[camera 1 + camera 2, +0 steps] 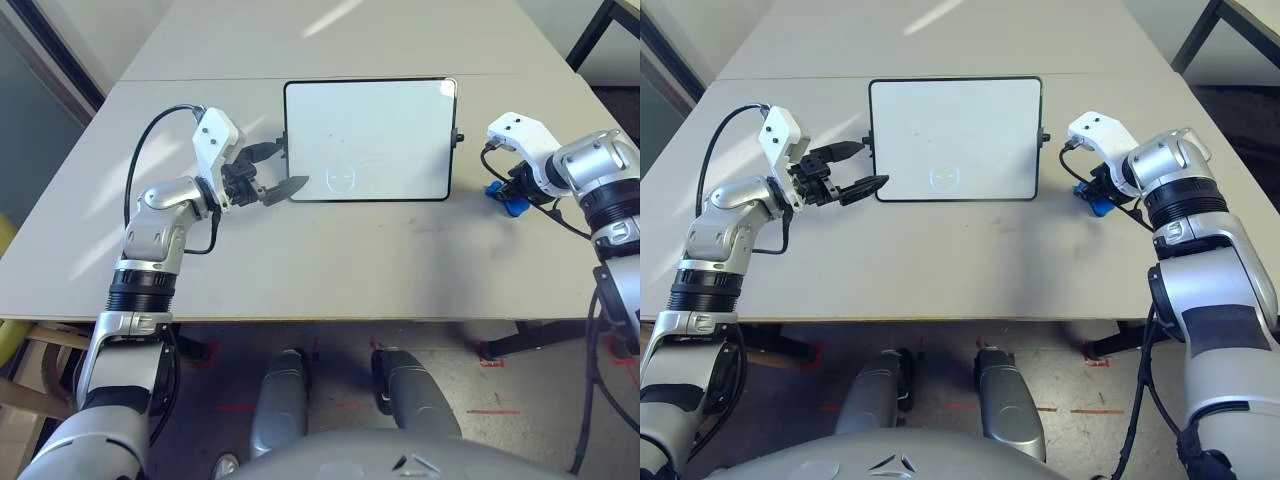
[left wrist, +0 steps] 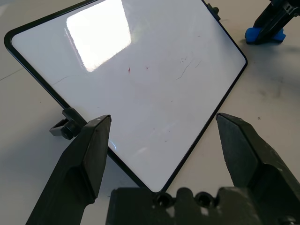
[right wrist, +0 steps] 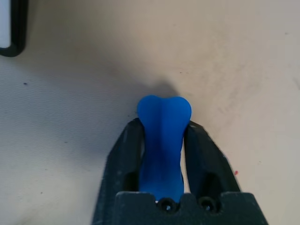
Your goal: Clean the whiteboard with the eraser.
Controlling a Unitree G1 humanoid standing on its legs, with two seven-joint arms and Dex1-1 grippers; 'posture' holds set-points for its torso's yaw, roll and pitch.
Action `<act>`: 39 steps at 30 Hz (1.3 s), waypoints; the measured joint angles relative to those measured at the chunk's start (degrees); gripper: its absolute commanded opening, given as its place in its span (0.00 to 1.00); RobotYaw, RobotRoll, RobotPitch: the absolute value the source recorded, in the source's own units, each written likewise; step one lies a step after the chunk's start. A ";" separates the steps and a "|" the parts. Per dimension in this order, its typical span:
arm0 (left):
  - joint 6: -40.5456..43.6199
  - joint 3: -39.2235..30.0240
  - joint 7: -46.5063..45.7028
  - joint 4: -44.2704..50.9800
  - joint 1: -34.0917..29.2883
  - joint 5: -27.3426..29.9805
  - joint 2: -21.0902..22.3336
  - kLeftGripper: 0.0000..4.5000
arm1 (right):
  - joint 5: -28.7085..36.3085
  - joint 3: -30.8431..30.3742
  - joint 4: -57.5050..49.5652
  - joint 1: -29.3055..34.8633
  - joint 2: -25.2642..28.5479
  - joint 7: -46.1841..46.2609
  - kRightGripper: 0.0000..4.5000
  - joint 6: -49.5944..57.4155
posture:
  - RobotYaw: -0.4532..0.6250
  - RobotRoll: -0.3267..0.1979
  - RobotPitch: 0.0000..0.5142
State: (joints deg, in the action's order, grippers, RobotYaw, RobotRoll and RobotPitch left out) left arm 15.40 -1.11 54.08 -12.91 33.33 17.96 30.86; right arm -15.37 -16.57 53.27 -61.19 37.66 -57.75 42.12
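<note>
The right pincer (image 3: pixel 161 140) has its fingers around the blue eraser (image 3: pixel 162 136), ready to wipe the whiteboard (image 1: pixel 370 135). The left pincer (image 1: pixel 272 172) is open at the board's corner, probably to steady it on the desk (image 1: pixel 330 270).

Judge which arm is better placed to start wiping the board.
Right. The right hand has the eraser between its fingers, beside the whiteboard's right edge. The left hand stands open and empty at the board's left edge.
</note>
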 measured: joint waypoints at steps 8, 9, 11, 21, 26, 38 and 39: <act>0.95 -2.70 -2.58 1.16 -0.69 1.06 0.04 1.00 | 5.80 7.25 -3.57 1.12 1.92 0.98 0.99 -4.40 | 0.30 0.62 0.23; 1.14 -3.69 -3.52 1.43 -0.85 1.38 -0.01 1.00 | 7.33 9.35 -5.22 2.03 2.24 1.37 0.99 -5.57 | 0.30 0.62 0.24; 1.53 -6.17 -5.97 2.47 -1.54 2.35 -0.43 1.00 | 10.73 14.06 -9.42 5.01 2.40 2.80 0.99 -7.79 | 0.30 0.62 0.24; 2.98 -16.08 -25.29 2.15 -2.62 1.68 -1.53 1.00 | 22.04 31.44 -17.16 16.04 -1.82 18.30 0.99 -22.63 | 0.31 0.62 0.28; 1.14 -19.42 -36.41 -5.49 -2.29 -1.76 -1.54 1.00 | 25.49 36.31 -14.86 19.90 -4.13 24.48 0.99 -30.85 | 0.32 0.62 0.29; -5.33 -22.50 -44.38 -17.00 -0.27 -3.55 -0.39 1.00 | 28.08 37.62 -11.20 23.62 -4.77 28.11 0.99 -40.82 | 0.31 0.62 0.30; -5.70 -22.50 -44.37 -17.41 -0.14 -3.55 -0.33 1.00 | 28.11 37.62 -10.67 23.63 -4.78 28.12 0.99 -41.09 | 0.31 0.62 0.29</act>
State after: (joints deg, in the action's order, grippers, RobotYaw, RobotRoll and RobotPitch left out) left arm 9.70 -23.61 9.71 -30.33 33.19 14.40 30.53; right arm 12.74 21.05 42.60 -37.56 32.88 -29.63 1.03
